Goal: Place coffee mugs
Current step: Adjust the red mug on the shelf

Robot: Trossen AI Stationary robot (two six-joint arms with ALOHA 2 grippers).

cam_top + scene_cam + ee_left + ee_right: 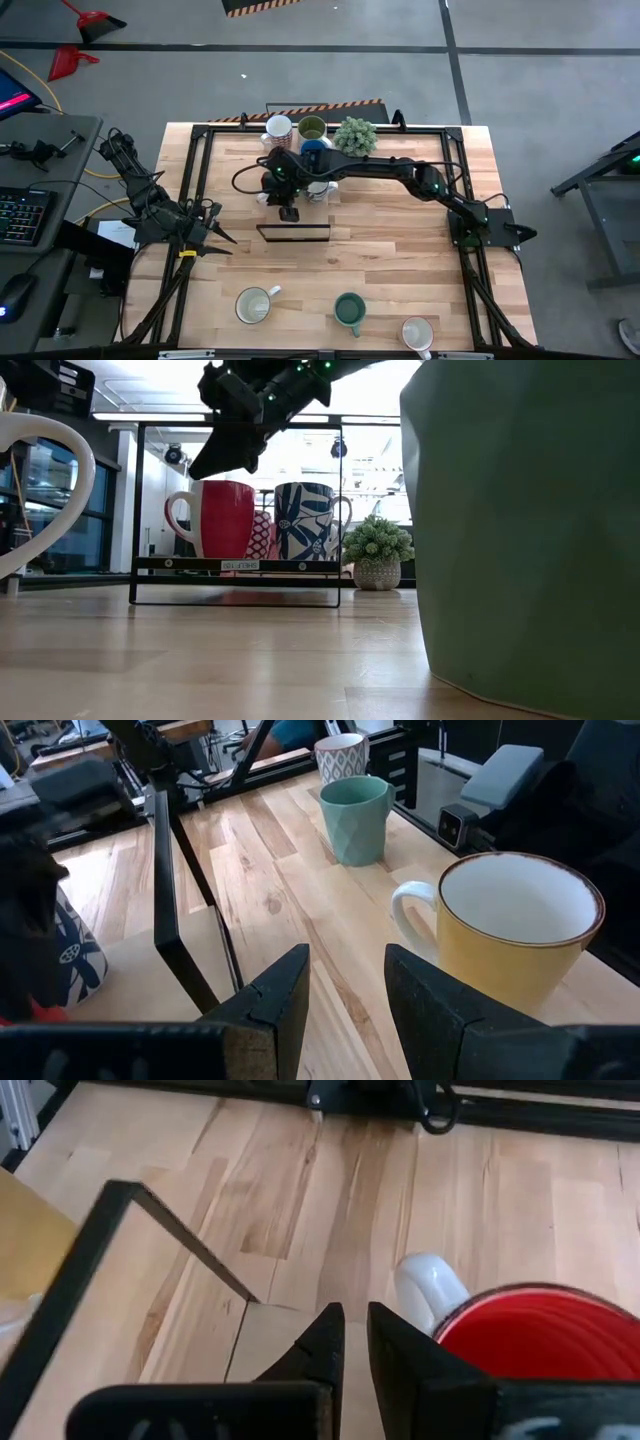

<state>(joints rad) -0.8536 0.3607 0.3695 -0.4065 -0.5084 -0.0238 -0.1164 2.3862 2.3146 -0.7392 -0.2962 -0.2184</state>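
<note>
- Closest to the low camera looms the teal mug (530, 530), filling the right side of that view; from above it (349, 311) stands near the front edge of the desk (400, 270), between two cream mugs, one (254, 305) toward the left and one (417, 333) toward the right.
- Farther back, a red mug (222, 518) with a white handle and a blue flowered mug (305, 520) stand behind a black wire rack (236, 567).
- More mugs cluster at the rear, among them a white patterned one (278, 128) and an olive green one (312, 128), just beside a small potted plant (355, 135).
- Right end effector (355, 1345) hovers just beside the red mug's rim, its fingers nearly closed with only a thin gap and nothing between them, as far as I can tell.
- Left end effector (345, 990) waits at the desk's left side, fingers apart and empty, facing the nearer cream mug (520, 925).
</note>
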